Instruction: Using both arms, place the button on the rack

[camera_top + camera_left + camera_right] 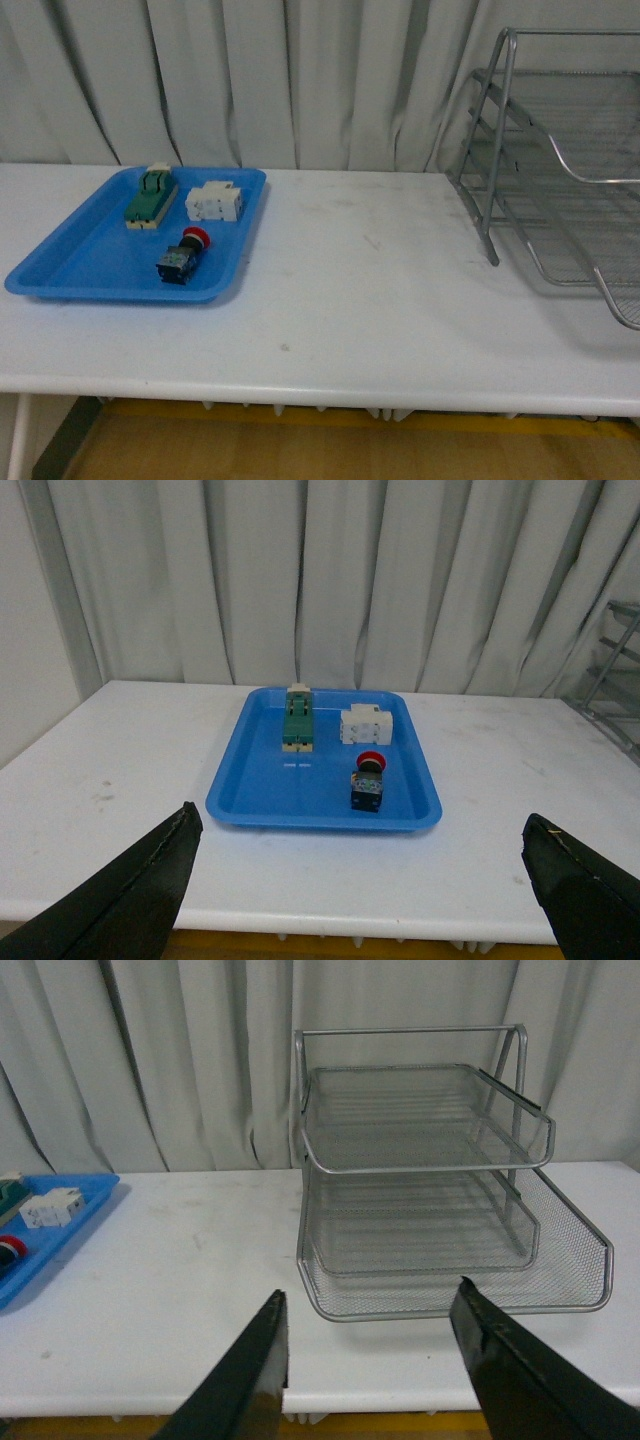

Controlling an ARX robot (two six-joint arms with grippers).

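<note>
The button, red cap and dark body, lies on its side in the blue tray at the table's left. It also shows in the left wrist view and, only as a red edge, in the right wrist view. The silver wire rack stands at the right, seen whole in the right wrist view. My left gripper is open and empty, short of the table's front edge, facing the tray. My right gripper is open and empty, facing the rack. Neither arm shows in the front view.
In the blue tray lie a green-and-cream switch and a white blocky component behind the button. Grey curtains hang behind the white table. The table's front edge is close to both grippers.
</note>
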